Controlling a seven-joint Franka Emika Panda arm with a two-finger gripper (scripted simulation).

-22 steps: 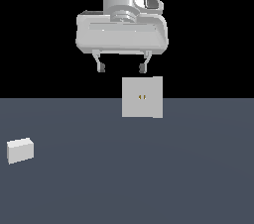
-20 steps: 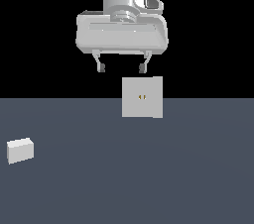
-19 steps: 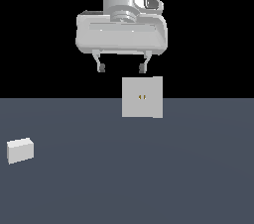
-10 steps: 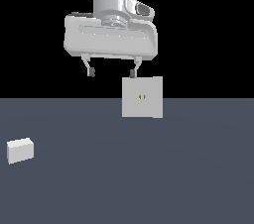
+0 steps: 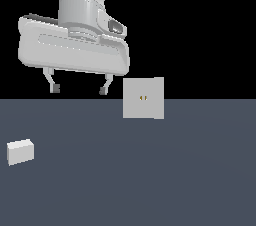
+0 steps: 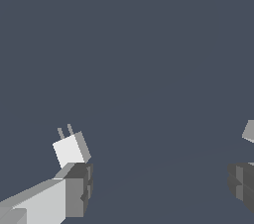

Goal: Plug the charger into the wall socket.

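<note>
The charger (image 5: 20,151) is a small white-grey block lying on the dark floor at the exterior view's left. The wrist view shows the charger (image 6: 72,148) with two short prongs sticking out of one end. The wall socket (image 5: 143,98) is an upright light-grey square plate with two tiny gold holes at its centre, right of the arm. My gripper (image 5: 78,89) hangs open high above the floor, between charger and socket, holding nothing. One of its fingers (image 6: 74,188) appears just beside the charger in the wrist view.
The dark blue-grey floor (image 5: 150,180) spreads across the lower half of the exterior view. Black background lies behind the socket. No other objects show.
The gripper has swung toward the exterior view's left and come closer to the camera, away from above the socket. Its fingers stay open. Charger and socket have not moved.
</note>
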